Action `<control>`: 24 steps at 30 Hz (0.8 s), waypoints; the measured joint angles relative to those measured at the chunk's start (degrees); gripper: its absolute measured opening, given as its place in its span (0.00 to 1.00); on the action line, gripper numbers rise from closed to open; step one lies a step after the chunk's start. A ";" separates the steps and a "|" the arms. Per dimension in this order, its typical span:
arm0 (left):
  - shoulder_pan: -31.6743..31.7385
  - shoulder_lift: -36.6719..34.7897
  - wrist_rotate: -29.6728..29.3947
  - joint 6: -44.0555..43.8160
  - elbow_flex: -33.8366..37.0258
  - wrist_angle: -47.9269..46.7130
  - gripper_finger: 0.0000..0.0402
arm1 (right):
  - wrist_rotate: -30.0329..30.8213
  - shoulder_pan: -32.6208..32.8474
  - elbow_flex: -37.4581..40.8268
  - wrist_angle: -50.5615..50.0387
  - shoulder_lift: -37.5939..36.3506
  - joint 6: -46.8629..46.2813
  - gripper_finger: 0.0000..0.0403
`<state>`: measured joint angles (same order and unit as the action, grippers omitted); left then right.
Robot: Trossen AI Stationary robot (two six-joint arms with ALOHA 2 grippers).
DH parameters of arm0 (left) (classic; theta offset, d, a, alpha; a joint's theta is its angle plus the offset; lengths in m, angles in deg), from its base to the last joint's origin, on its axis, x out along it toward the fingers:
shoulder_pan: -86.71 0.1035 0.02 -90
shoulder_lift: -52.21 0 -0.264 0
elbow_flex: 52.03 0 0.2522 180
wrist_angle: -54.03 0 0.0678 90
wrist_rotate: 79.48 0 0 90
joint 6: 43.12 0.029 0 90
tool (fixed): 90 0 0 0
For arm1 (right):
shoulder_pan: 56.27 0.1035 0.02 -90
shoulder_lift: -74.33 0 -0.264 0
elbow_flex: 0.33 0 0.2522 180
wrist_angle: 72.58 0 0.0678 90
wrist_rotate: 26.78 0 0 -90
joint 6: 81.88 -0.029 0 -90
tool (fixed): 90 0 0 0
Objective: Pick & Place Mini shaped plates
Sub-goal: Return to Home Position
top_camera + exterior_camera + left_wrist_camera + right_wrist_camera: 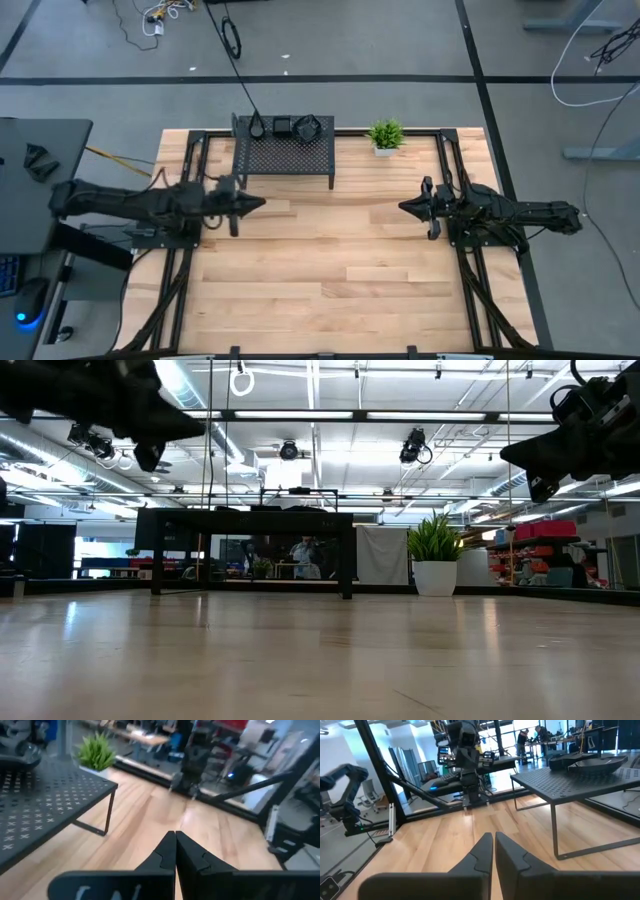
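Both grippers hang above the wooden table (330, 285), well apart, with their tips pointing toward each other across its middle. The left gripper (256, 204) is on the left side, just in front of the left end of the black mesh rack (285, 157). Its fingers (167, 851) are pressed together on nothing. The right gripper (406, 207) is on the right side, also closed and empty. The mini shaped plates (283, 127) sit in three dark piles, side by side along the back edge of the rack's top. A small green potted plant (385, 135) stands just to the right of the rack, at the table's far edge.
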<state>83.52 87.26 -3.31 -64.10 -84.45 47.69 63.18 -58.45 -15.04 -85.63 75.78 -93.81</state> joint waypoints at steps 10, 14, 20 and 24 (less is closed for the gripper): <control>6.22 -19.64 7.63 5.76 16.06 5.82 0.01 | 0.00 0.00 -0.02 0.02 0.00 0.00 0.06; 6.63 -25.72 10.96 7.43 18.11 2.34 0.01 | -0.01 0.00 -0.04 0.02 0.00 0.00 0.06; 6.46 -32.94 11.16 14.90 18.13 -3.03 0.01 | -0.01 0.00 -0.04 0.03 0.00 0.00 0.06; 6.46 -34.89 12.08 17.12 18.02 -5.95 0.02 | -0.01 0.00 -0.04 0.07 0.00 0.01 0.06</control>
<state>89.98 52.37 8.77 -46.97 -66.44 41.74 63.17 -58.45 -15.09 -85.56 75.78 -93.79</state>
